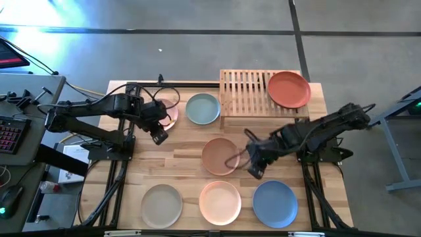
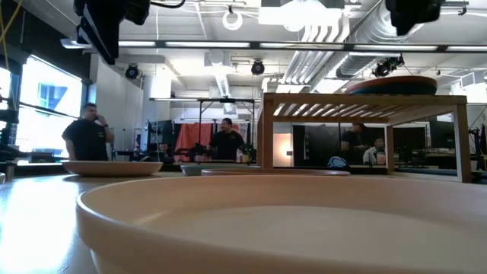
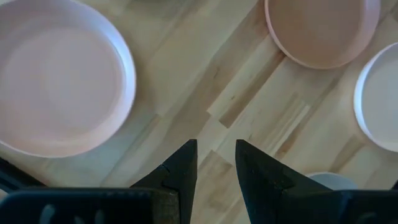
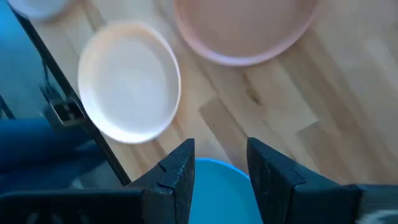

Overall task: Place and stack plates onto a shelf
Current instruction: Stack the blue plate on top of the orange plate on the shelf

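The slatted wooden shelf (image 1: 253, 92) stands at the table's far edge. The rust red plate (image 1: 289, 89) lies on its right half, and in the low view a dark plate (image 2: 392, 89) shows under it. On the table lie the pink plate (image 1: 172, 113), pale grey-blue plate (image 1: 202, 108), tan plate (image 1: 220, 156), beige-grey plate (image 1: 162, 205), peach plate (image 1: 220, 202) and blue plate (image 1: 275, 203). My left gripper (image 1: 158, 137) hovers open over bare wood just near of the pink plate (image 3: 62, 81). My right gripper (image 1: 253, 171) hangs open between the tan and blue plates, above the blue plate's rim (image 4: 217, 180).
Black cables loop over the tabletop (image 1: 191, 141) near each wrist. The shelf's left half (image 1: 240, 92) is bare slats. In the low view the peach plate (image 2: 266, 221) fills the foreground and people stand in the room behind. A keyboard desk (image 1: 20, 112) sits left of the table.
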Available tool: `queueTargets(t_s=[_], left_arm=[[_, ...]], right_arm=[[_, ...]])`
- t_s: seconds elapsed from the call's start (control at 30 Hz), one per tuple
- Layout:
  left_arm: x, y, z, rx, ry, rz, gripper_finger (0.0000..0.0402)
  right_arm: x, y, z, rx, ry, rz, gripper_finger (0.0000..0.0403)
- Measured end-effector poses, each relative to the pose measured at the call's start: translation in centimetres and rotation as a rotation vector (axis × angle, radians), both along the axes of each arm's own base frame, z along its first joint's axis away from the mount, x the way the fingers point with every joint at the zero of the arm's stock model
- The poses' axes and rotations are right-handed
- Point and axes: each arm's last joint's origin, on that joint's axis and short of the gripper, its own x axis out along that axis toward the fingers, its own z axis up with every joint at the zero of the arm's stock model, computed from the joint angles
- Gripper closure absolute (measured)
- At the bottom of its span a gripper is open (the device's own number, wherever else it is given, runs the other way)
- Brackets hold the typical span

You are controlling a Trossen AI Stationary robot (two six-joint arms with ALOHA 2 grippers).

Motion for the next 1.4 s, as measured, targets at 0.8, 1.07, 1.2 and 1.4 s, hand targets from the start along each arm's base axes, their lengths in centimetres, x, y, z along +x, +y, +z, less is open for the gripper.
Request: queueTargets(t_s=[0.8,1.07,1.2,1.4], left_arm=[[0.3,-5.2,-0.2,-0.072,-0.016,0.050,0.0303],[1.0,-6.4,-0.7,-0.078,-0.007,0.020,0.0303],[1.5,-6.9,-1.2,-0.073,0.012,0.004,0.0303],[2.4,-7.5,-2.0,-0.059,0.048,-0.022,0.0303]], right_arm=[[-3.1,4.7,-9.9,-0.144,-0.038,0.393,0.0279],[-3.1,4.8,-10.9,-0.196,-0.117,0.579,0.0279],[-3.0,4.9,-10.9,-0.205,-0.134,0.610,0.0279],[-2.6,5.2,-11.8,-0.212,-0.115,0.645,0.0279]])
